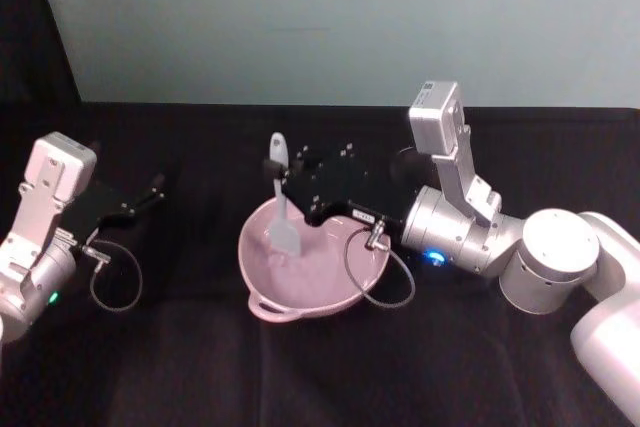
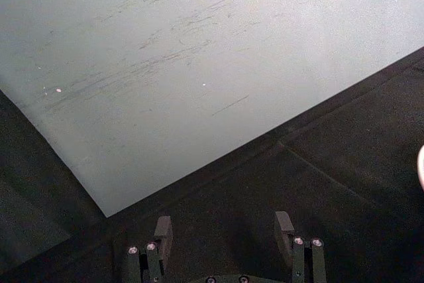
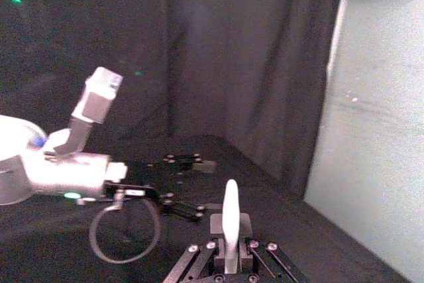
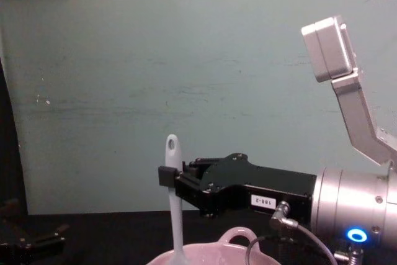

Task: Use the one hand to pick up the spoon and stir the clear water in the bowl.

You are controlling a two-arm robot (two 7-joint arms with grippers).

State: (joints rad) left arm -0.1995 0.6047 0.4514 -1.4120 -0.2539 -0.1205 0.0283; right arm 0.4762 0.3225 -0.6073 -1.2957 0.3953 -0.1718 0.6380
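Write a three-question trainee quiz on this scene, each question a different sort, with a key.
1. True or false: the right gripper grips the spoon by its blade.
2. Where is the spoon's blade? A) inside the bowl; B) raised above it; C) lying beside it.
3. Fill in: the left gripper, parked at the left, has its fingers ____.

Key: 1 false, since it grips the handle; 2 A; 3 open.
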